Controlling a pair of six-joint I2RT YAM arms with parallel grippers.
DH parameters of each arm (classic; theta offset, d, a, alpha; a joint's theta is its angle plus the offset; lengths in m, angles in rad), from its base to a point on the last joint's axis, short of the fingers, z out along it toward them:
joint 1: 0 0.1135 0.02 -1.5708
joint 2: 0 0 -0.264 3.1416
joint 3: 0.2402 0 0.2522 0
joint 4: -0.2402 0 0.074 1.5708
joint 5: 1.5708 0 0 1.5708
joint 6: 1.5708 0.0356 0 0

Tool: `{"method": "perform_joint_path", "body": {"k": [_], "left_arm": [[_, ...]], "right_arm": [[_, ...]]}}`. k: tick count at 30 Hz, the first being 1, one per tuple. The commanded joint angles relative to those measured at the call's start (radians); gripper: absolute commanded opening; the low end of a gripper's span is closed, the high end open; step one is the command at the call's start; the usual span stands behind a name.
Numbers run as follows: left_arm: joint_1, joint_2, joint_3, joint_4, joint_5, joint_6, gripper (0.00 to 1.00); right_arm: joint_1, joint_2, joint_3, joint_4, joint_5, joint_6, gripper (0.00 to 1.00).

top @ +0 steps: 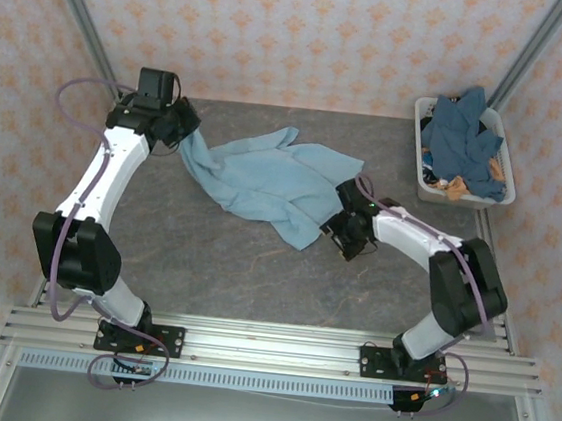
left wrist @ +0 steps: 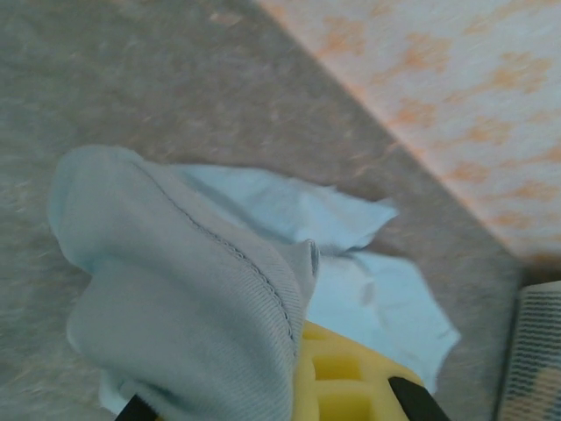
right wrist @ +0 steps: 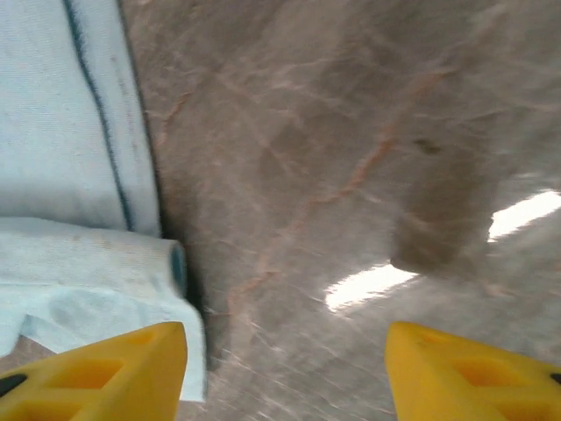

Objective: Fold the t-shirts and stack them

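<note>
Here, far to the left of the white plastic basket point(top: 463, 200), the left gripper point(top: 181, 135) is clenched on one end of the light sky-blue soft cloth t-shirt point(top: 264, 179). It holds that end bunched and raised, and in the left wrist view the gathered fabric point(left wrist: 184, 289) drapes over its yellow finger point(left wrist: 351, 377). From there the shirt trails rightward toward the basket, lying crumpled on the grey marbled table point(top: 235, 266), well short of the basket's wall. Its right end lies beside the right gripper point(top: 345, 227), which sits left of the basket and nearer the arm bases. That gripper point(right wrist: 285, 373) is released, with its yellow fingers point(right wrist: 473, 373) spread over bare table and the shirt's hem point(right wrist: 61, 132) lying against the left one. Inside the basket lies a heap of dark blue t-shirts point(top: 464, 139).
</note>
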Motion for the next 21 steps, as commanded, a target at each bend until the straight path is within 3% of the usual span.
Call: {"method": "perform_joint_path", "body": {"k": [1,8,18,21], "left_arm": [[0.003,-0.084,-0.046,-0.043,-0.081,0.090,0.00],[0.003,-0.149,-0.184,-0.072,-0.158,0.130,0.00],[0.003,-0.184,-0.273,-0.039,-0.126,0.125,0.00],[0.003,-0.184,-0.279,-0.034,-0.118,0.125,0.00]], "right_arm": [[0.019,0.040,0.048,0.027,0.006,0.062,0.58],[0.006,0.099,0.135,0.038,-0.026,0.203,0.52],[-0.004,0.071,0.033,0.186,-0.055,0.733,0.51],[-0.015,0.093,0.032,0.246,-0.075,0.811,0.52]]}}
